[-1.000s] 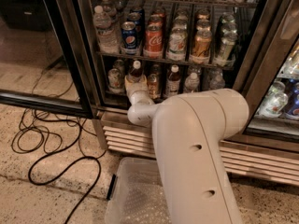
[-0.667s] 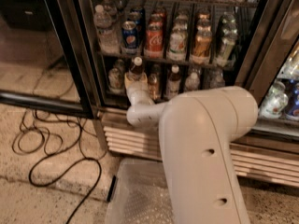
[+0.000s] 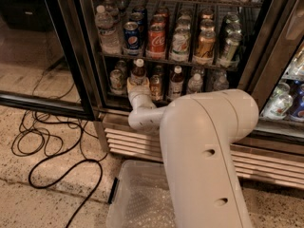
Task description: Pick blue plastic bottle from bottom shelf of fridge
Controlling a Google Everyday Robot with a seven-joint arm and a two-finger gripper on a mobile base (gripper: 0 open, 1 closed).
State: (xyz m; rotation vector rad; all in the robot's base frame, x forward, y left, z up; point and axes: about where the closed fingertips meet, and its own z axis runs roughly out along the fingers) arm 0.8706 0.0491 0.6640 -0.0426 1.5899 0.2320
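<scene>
The fridge (image 3: 70, 56) stands with its door open. The bottom shelf (image 3: 113, 94) holds a row of small bottles. The blue plastic bottle (image 3: 138, 73) has a white cap and a dark reddish-brown body, and sits higher than its neighbours at the left of the row. My gripper (image 3: 137, 85) reaches in from below at the end of my white arm (image 3: 204, 146). It is shut around the lower body of the bottle. The bottle's base is hidden by the gripper.
An amber bottle (image 3: 156, 86), another small bottle (image 3: 176, 80) and a clear water bottle (image 3: 195, 83) stand just right of the gripper. Soda cans (image 3: 156, 39) fill the rack above. The steel base grille (image 3: 121, 144), a clear bin (image 3: 137, 198) and black cables (image 3: 52, 148) lie below.
The bottle has risen slightly with my gripper around it, and its cap now stands above the neighbouring bottles. My arm has shifted a little to the right.
</scene>
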